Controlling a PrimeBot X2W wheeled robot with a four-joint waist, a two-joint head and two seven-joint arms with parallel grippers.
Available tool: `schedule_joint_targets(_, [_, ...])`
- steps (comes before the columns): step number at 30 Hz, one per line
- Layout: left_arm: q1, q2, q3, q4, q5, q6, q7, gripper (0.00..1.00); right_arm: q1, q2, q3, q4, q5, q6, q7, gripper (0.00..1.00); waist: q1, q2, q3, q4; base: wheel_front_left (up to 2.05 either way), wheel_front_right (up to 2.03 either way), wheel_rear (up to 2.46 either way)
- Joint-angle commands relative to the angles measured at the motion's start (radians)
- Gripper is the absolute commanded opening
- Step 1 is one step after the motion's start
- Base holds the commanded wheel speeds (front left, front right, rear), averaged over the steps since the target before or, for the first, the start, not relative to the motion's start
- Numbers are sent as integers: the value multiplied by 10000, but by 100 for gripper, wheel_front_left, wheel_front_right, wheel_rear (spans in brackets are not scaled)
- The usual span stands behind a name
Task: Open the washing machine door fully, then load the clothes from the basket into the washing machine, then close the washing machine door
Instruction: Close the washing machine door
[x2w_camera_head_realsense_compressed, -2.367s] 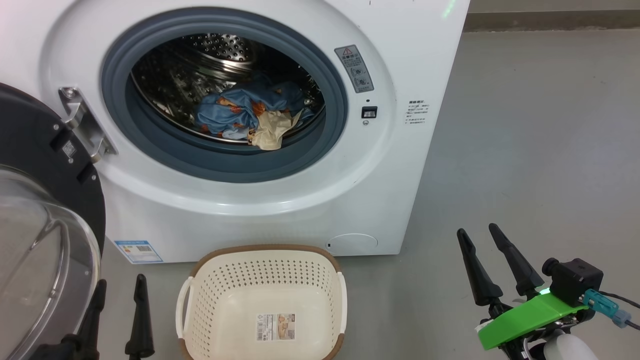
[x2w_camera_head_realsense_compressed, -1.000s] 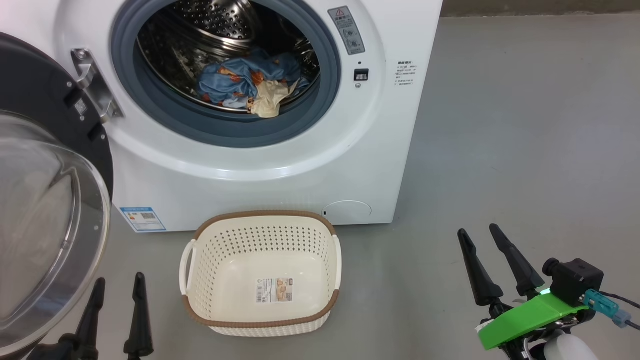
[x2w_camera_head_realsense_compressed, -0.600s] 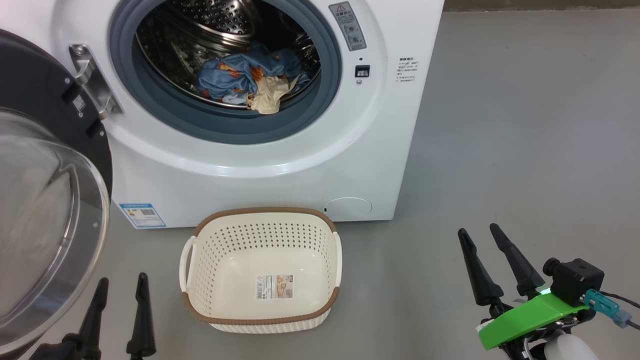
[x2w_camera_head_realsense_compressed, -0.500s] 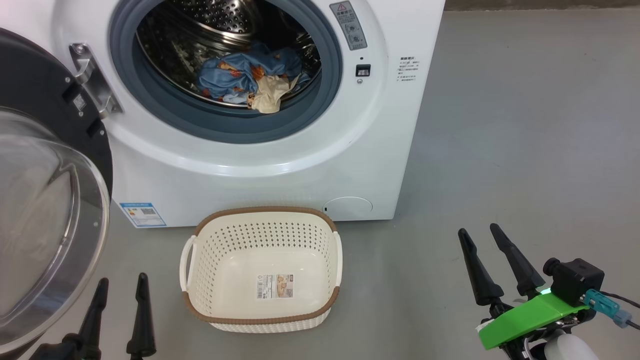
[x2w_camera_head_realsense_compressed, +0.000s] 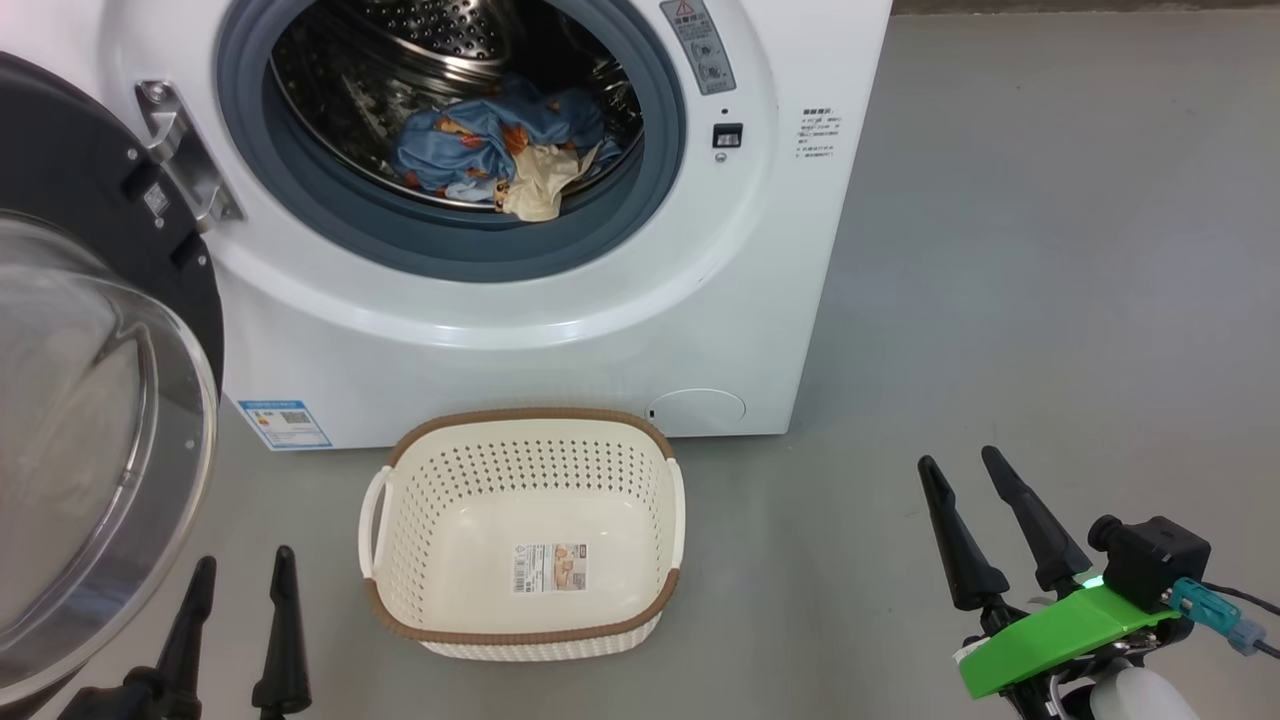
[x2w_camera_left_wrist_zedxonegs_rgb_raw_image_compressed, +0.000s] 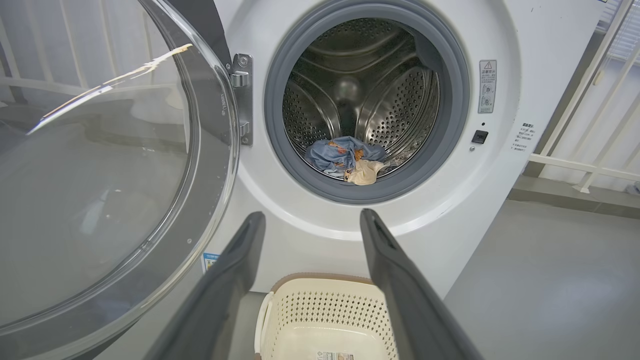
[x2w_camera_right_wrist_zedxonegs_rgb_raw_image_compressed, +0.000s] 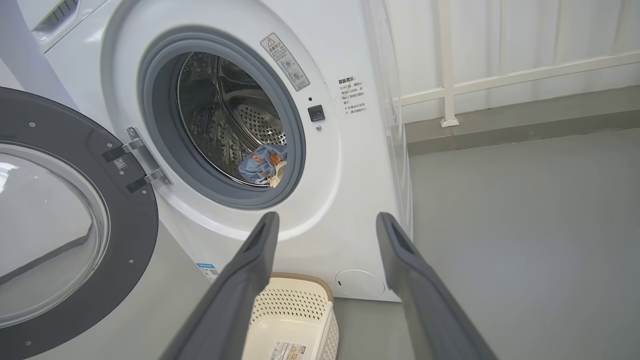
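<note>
LOADING DONE, DOOR TO GO: The clothes (x2w_camera_head_realsense_compressed: 490, 150) lie heaped in the steel drum (x2w_camera_head_realsense_compressed: 430, 30) of the washing machine (x2w_camera_head_realsense_compressed: 520, 360), well ahead of and above both sets of jaws. The basket (x2w_camera_head_realsense_compressed: 525, 415) stands empty on the floor (x2w_camera_head_realsense_compressed: 1050, 300) between the left jaws and the right jaws. Both pairs are spread apart and hold nothing. The washing machine door (x2w_camera_head_realsense_compressed: 100, 400) hangs wide on its hinge (x2w_camera_head_realsense_compressed: 185, 155), its glass bowl just beside the left jaws, on their outer side.

What remains, by the look of it, is the closing. The left jaws are best placed for it. A push on the black rim far from the hinge should swing the door round, whereas the bulging glass invites a slip. The cream flap near the gasket (x2w_camera_head_realsense_compressed: 470, 255) wants watching, lest it be pinched.

Against the picture from 2.4 seconds back, the whole view has shifted and more floor shows, which is a camera move. Clothes, basket and door sit as they did.
</note>
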Motion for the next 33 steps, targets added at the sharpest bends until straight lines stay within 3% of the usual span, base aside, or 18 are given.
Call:
schedule_joint_targets(1, [-430, 111, 351, -182, 78, -32, -122, 100, -220, -20, 215, -250, -40, 63, -48, 100, 0, 0, 10, 3, 0, 0, 0])
schedule_joint_targets(16, [-490, 69, 480, -22, 224, -32, -122, 100, -192, 11, 232, -220, -34, 63, -48, 100, 0, 0, -88, 288, 0, 0, 0])
schedule_joint_targets(33, [-297, -62, 720, 123, 378, 204, -122, 100, -80, -10, 445, -132, 88, 63, -48, 100, 0, 0, -380, 1765, 0, 0, 0])
